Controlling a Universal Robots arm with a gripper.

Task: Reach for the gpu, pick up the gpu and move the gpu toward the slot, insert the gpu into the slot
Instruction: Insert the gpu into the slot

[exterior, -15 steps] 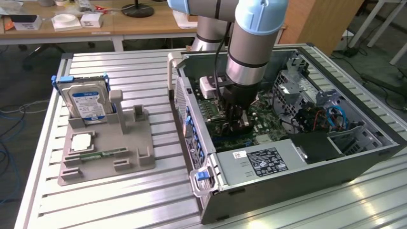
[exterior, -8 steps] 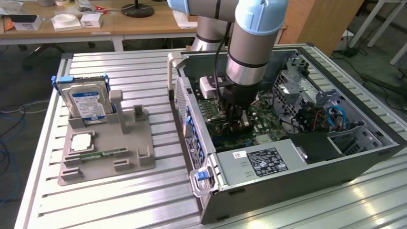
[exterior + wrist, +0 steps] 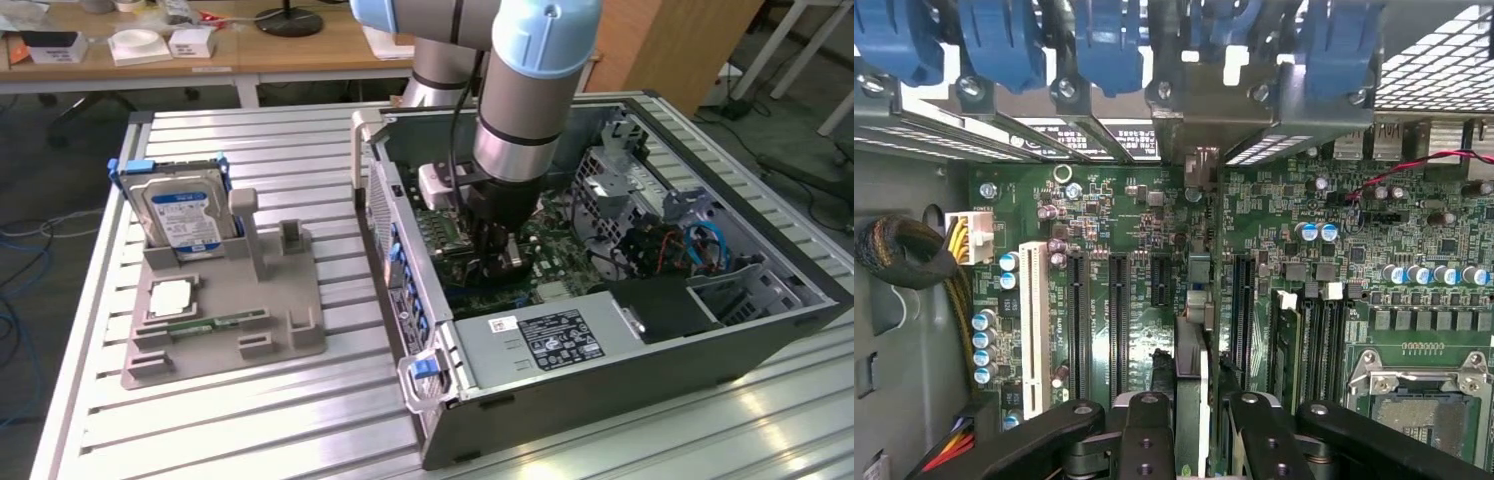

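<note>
My gripper is shut on the gpu, a thin dark card seen edge-on between the two black fingers. The card stands upright over the green motherboard, and its metal bracket end reaches the case's rear wall. Long black slots lie parallel to it on either side, another being the slot. The slot directly under the card is hidden by it, so I cannot tell how deep the card sits. In the exterior view the gripper is down inside the open computer case.
A white slot, memory sticks and the silver processor socket flank the card. Blue bracket clips line the rear wall. Outside the case, a grey fixture holds the hard drive.
</note>
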